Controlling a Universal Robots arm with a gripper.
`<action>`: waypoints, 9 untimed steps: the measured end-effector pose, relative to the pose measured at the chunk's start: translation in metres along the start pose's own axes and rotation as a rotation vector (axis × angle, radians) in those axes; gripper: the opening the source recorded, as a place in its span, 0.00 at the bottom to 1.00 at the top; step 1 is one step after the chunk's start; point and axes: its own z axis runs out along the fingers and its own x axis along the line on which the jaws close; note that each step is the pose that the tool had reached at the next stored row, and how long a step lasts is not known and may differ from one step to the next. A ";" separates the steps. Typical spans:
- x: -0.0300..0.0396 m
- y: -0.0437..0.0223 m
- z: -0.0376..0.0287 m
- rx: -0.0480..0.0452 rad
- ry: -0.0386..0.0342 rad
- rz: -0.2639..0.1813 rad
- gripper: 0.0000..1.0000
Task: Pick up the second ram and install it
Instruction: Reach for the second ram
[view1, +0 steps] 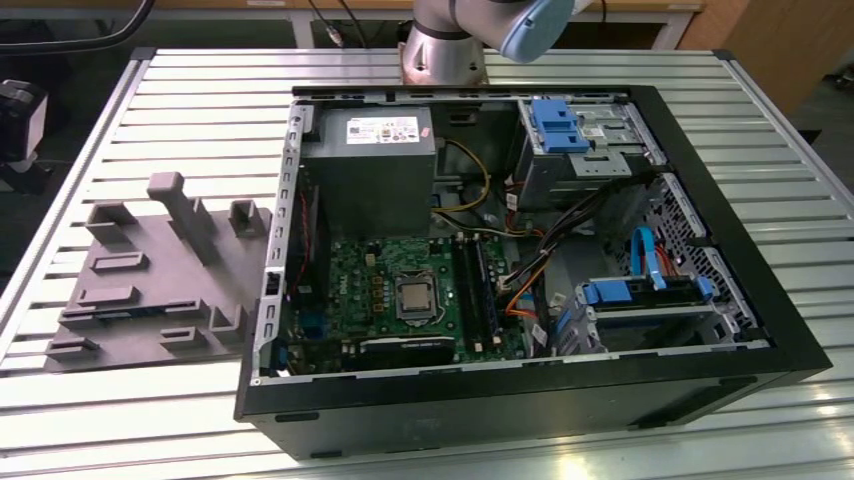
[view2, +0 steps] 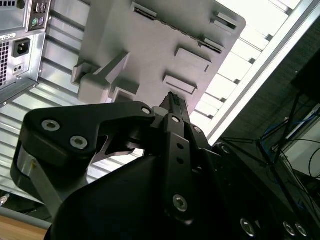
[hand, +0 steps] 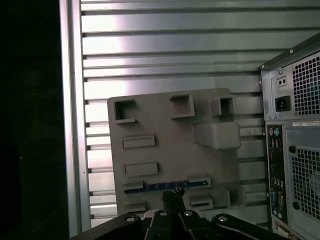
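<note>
1 ram (hand: 165, 186) stood on edge in a slot of the grey block (hand: 165, 130), showing as a dark strip with blue glints in the first wrist view. The end effector (hand: 172, 193) hung above that slot, apart from the ram, closed and holding nothing. In the exterior view the block sat on the slatted counter (view1: 200, 90) at the left of the frame, just beside the open case (view1: 534, 410), whose green board (view1: 387, 290) faced up near the centre.

The gripper (hand: 173, 196), fingers closed together, hangs over the grey block (hand: 170, 145) on the slatted counter (hand: 165, 45). The second ram (hand: 150, 187) stands in the block just past the gripper's tips.
</note>
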 end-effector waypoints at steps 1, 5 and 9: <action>0.0001 -0.0002 0.0003 -0.0001 0.0000 0.000 0.11; 0.0001 -0.0012 0.0018 0.0001 0.0001 0.000 0.11; 0.0003 -0.0023 0.0035 0.0001 0.0001 0.000 0.11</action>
